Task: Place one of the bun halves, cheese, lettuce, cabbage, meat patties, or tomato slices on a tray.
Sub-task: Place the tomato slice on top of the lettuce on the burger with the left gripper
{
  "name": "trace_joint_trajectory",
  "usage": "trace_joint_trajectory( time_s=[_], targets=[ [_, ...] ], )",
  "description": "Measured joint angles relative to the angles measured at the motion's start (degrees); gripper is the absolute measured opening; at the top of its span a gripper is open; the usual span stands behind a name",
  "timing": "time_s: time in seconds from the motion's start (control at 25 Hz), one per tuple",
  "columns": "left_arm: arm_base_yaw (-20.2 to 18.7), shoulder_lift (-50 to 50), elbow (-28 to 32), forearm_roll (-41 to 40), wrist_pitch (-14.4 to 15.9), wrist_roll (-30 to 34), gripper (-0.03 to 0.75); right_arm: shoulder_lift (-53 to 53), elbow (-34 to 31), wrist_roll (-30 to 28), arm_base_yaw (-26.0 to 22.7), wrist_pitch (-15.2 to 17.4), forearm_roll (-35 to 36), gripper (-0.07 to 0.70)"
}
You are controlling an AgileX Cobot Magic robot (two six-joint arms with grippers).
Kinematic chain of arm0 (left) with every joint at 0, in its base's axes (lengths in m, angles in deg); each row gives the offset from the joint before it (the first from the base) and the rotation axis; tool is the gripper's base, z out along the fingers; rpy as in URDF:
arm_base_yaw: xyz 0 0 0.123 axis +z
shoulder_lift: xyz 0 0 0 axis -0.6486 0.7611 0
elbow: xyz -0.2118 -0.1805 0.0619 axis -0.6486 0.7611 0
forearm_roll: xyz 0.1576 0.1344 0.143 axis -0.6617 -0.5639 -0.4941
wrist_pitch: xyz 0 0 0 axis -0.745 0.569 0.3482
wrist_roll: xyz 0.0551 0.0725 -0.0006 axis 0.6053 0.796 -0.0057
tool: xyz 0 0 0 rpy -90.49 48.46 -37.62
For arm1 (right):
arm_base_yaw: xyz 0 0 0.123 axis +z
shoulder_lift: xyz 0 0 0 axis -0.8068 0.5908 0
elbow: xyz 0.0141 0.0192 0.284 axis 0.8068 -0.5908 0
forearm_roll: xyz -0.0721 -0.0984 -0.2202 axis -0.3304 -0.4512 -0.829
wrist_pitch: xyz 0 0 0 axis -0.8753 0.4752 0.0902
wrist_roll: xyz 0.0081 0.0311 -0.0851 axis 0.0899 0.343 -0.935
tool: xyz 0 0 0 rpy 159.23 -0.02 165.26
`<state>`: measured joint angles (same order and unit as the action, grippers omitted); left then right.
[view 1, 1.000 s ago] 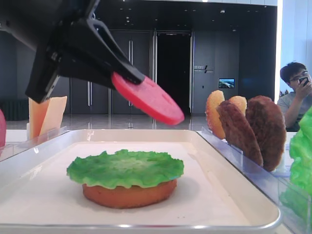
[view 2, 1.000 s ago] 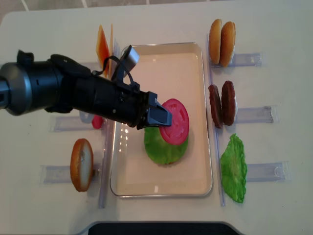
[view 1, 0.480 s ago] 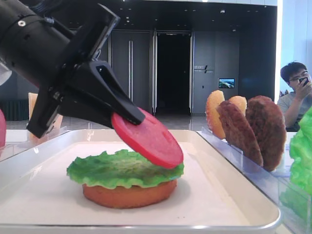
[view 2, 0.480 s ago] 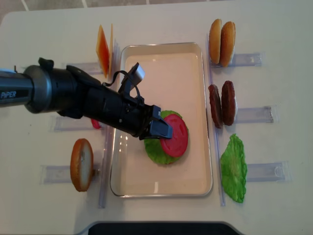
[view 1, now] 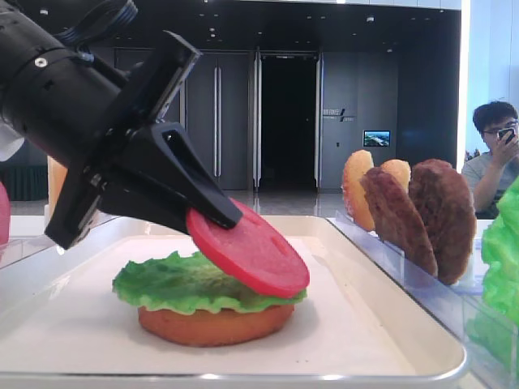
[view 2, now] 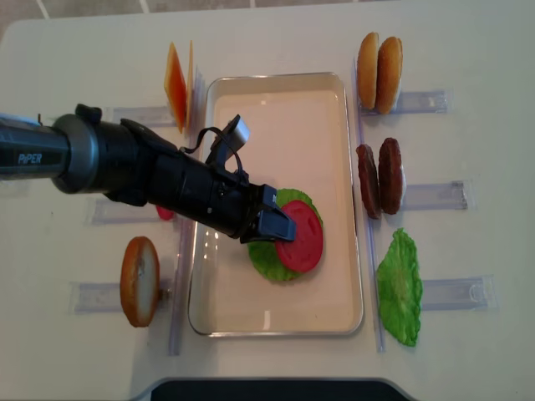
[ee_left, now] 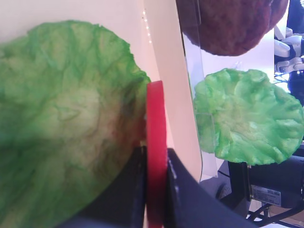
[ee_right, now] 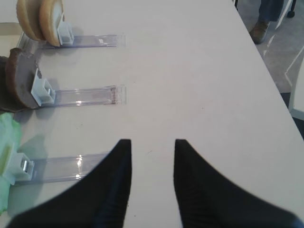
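Observation:
My left gripper (view 1: 212, 219) (view 2: 280, 227) is shut on a pinkish-red tomato slice (view 1: 251, 251) (view 2: 303, 236), held tilted over the white tray (view 1: 389, 324) (view 2: 276, 92). The slice's low edge appears to touch the green lettuce (view 1: 178, 284) (view 2: 266, 259), which lies on an orange-brown bun half (view 1: 211, 322) in the tray. The left wrist view shows the slice (ee_left: 156, 114) edge-on between the fingers, beside the lettuce (ee_left: 61, 133). My right gripper (ee_right: 152, 145) stands open over bare table to the right, nothing between its fingers.
Clear racks flank the tray: two bun halves (view 2: 379, 61), two meat patties (view 2: 379, 178) and a spare lettuce leaf (view 2: 399, 286) on the right; cheese slices (view 2: 177, 83) and a bun half (view 2: 140, 280) on the left. A person (view 1: 495, 154) sits behind.
The left gripper has come down and slightly forward with the tomato slice, from well above the tray to the top of the lettuce. The stack has not moved.

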<state>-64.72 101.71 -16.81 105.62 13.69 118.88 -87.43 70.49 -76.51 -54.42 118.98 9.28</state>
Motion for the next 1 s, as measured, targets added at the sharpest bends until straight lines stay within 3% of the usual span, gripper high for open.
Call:
trace_joint_trajectory(
  time_s=[0.32, 0.52, 0.72, 1.0],
  targets=[
    [0.00, 0.00, 0.00, 0.00, 0.00, 0.01, 0.064, 0.00, 0.00, 0.01, 0.00, 0.00, 0.00, 0.244],
    [0.00, 0.00, 0.00, -0.74, -0.06, -1.53, 0.202, 0.00, 0.00, 0.01, 0.00, 0.00, 0.00, 0.244],
    [0.00, -2.86, 0.00, -4.83, -0.69, -5.91, 0.310, 0.00, 0.00, 0.06, 0.00, 0.00, 0.00, 0.244],
    [1.18, -9.34, 0.00, -14.72, -3.00, -15.15, 0.326, 0.00, 0.00, 0.06, 0.00, 0.00, 0.00, 0.244]
  ],
)
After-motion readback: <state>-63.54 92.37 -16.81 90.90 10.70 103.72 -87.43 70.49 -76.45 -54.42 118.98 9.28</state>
